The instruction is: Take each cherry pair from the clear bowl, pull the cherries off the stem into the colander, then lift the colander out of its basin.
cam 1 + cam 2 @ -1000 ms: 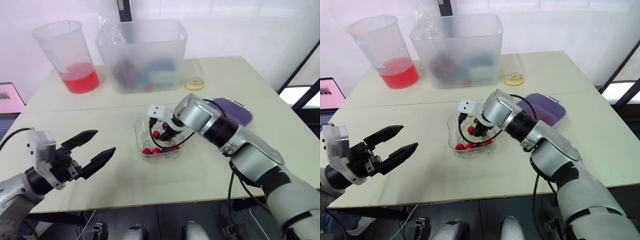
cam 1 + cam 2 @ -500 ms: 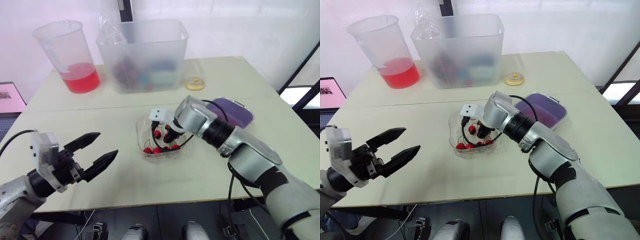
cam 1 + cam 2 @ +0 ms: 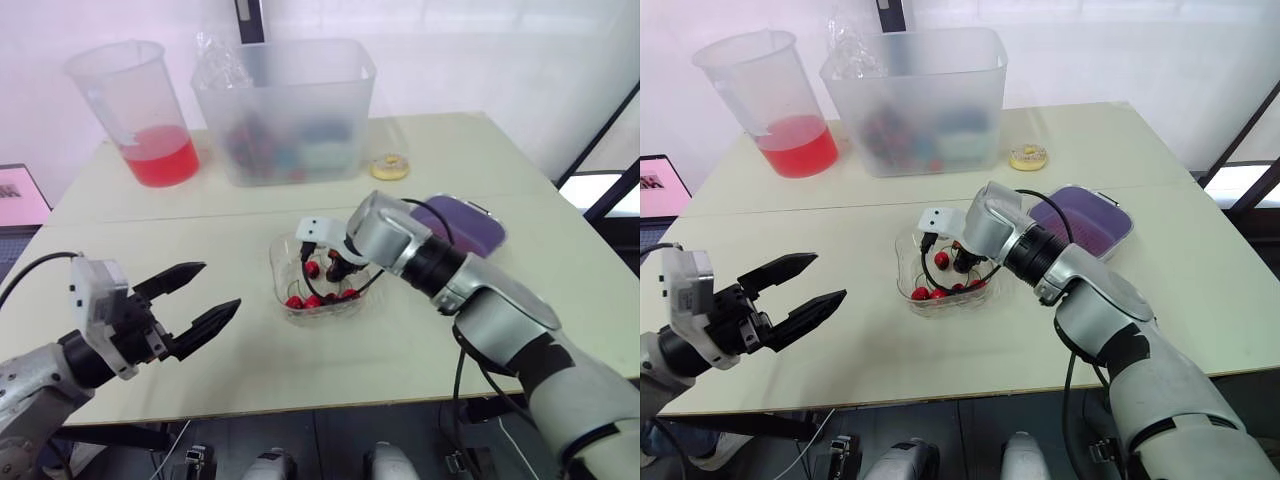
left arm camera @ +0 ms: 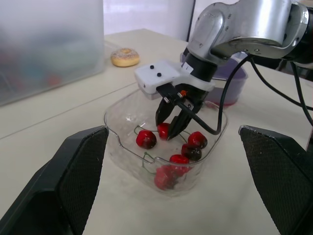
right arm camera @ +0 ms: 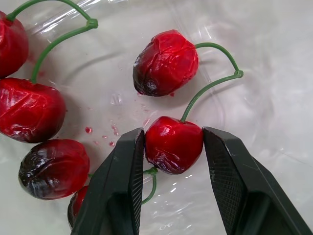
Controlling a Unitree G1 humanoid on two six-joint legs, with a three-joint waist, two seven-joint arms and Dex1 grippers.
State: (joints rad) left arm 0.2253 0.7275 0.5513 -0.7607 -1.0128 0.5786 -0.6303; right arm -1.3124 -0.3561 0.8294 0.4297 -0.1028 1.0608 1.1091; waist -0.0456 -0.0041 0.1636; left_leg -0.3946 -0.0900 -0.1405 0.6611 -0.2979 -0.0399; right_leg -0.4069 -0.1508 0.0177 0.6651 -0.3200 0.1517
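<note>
Pinching a cherry (image 5: 173,144) in the clear bowl (image 3: 283,262), right gripper (image 5: 172,134) clamped
Left gripper (image 3: 218,287) hangs open; stems look unpulled; colander (image 3: 475,228) not yet lifted

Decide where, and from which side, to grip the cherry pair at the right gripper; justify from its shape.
Grip one cherry by its round body, from above through the open top of the bowl, a finger on each flank, as the right gripper is placed. The thin stem arches sideways to its partner, clear of the fingers.
</note>
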